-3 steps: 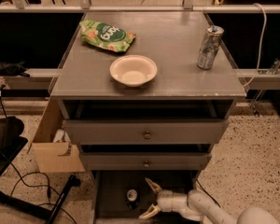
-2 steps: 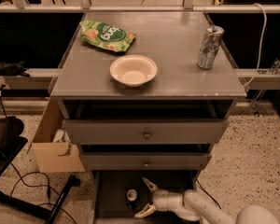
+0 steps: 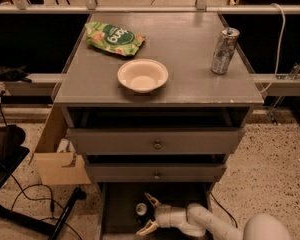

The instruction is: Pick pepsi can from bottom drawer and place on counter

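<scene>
As the arm (image 3: 210, 224) enters from the lower right, the gripper (image 3: 143, 215) sits low inside the open bottom drawer (image 3: 119, 211), at the foot of the grey metal cabinet. Its two pale fingers (image 3: 152, 201) are spread wide, one toward the back of the drawer and one toward the front. The pepsi can (image 3: 141, 208) stands upright on the dark drawer floor between the fingertips, showing its silver top. Contact between either finger and the can cannot be told from this view.

Above the bottom drawer, the middle drawer (image 3: 155, 173) and the top drawer (image 3: 156, 141) each carry a small round knob and are pulled out slightly.

The counter (image 3: 190, 84) forms the flat grey top of the cabinet. On it, near the front and left of centre, rests a shallow cream bowl (image 3: 142, 75). A green snack bag (image 3: 114, 38) lies flat toward the back left corner, close behind the bowl. A taller silver-grey can (image 3: 224, 50) stands upright near the right edge.

To the left of the cabinet, an open cardboard box (image 3: 60, 161) sits on the speckled floor (image 3: 275, 169), with black cables (image 3: 25, 204) trailing nearby. A white cable (image 3: 281, 39) hangs at the right, behind the counter.
</scene>
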### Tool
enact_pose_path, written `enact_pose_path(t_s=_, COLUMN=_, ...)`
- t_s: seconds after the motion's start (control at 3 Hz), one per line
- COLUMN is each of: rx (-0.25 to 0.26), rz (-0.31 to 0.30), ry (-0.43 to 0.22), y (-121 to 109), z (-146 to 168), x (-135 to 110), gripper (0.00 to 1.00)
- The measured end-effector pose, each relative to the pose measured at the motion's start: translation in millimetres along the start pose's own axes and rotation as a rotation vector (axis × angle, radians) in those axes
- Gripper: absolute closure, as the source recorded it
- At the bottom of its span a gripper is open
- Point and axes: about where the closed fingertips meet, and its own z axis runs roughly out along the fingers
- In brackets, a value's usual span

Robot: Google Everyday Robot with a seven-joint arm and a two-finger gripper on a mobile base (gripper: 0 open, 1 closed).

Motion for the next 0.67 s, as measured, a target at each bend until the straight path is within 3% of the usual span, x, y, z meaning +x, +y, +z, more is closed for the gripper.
enact_pose_path(t_s=0.33, rx=0.0, rz=0.0, ry=0.0, y=0.1, z=0.1, x=0.0, gripper=0.19)
enact_pose_path(t_s=0.67, rx=0.0, rz=0.0, ry=0.0, y=0.1, z=0.2, x=-0.1, gripper=0.5)
